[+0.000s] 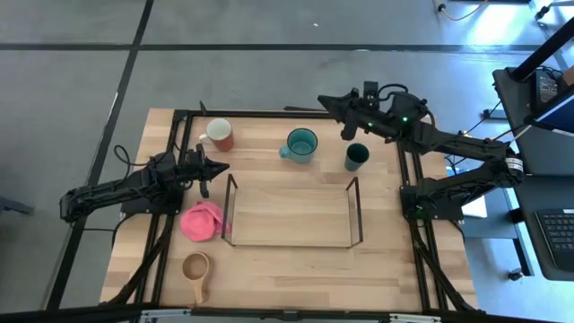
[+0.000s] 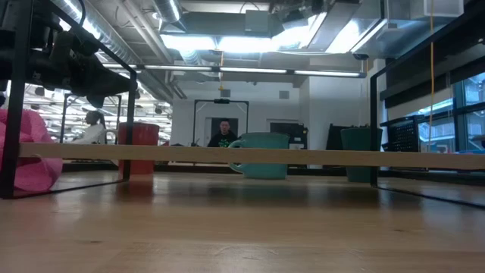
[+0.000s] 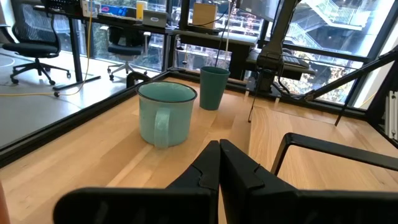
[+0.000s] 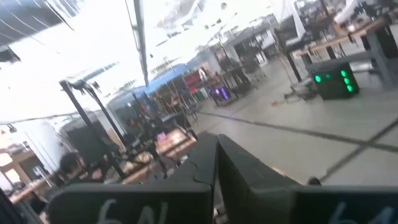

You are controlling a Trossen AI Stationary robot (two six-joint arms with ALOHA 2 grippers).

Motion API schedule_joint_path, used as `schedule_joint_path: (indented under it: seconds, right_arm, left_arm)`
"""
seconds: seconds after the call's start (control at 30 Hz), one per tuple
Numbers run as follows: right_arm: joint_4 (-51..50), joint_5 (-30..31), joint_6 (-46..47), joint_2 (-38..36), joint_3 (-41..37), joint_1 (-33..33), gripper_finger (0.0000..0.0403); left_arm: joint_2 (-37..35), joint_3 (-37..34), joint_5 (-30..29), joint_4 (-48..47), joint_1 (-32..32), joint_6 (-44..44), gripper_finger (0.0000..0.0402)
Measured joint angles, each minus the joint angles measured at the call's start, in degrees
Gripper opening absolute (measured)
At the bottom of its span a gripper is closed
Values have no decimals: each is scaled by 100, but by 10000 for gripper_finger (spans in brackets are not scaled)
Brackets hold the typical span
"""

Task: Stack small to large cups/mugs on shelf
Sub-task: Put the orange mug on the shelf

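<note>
Wire shelf [image 1: 291, 212] stands at the middle of the wooden table [image 1: 296, 269], its two upright end frames rising at either side, and nothing sits on it. Beyond the shelf's far edge, three of the cups line up along the back of the table: the white-rimmed mug [image 1: 218, 135] past the shelf's left end, the teal mug [image 1: 300, 144] past its middle, and the small dark green cup [image 1: 356, 157] past its right end. The wooden long-handled cup [image 1: 195, 271] lies on the near side of the shelf, off its left corner, with its handle pointing toward the table's front edge. A pink lumpy thing [image 1: 202, 221] sits just beside the shelf's left end frame.

Off the shelf's left end, between the white-rimmed mug and the pink thing, the left gripper [image 1: 217, 168] hangs with its fingers pressed together on nothing; its own wrist view shows the two tips meeting [image 3: 219, 163], with the teal mug [image 3: 166, 114] and the green cup [image 3: 214, 87] ahead of them. The right gripper [image 1: 325, 104] is held over the back edge of the table, behind the teal mug, its fingers also closed and empty.
</note>
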Motion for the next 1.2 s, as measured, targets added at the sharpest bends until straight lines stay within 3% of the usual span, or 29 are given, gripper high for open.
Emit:
schedule_joint_path:
  seconds: [0.27, 0.9, 1.03, 1.2]
  right_arm:
    - [231, -13, 47, 0, 0, -42, 16]
    - [705, -867, -230, -2, 0, -483, 16]
    - [287, -864, -463, -2, 0, -690, 16]
    - [-981, -852, -475, -2, 0, -951, 16]
  left_arm:
    - [0, 0, -1, 2, -1, 0, 0]
    - [1, 0, 0, 2, -1, 0, 0]
    - [1, 0, -1, 2, 1, 18, 0]
    - [-1, 0, -328, 245, -1, -207, 0]
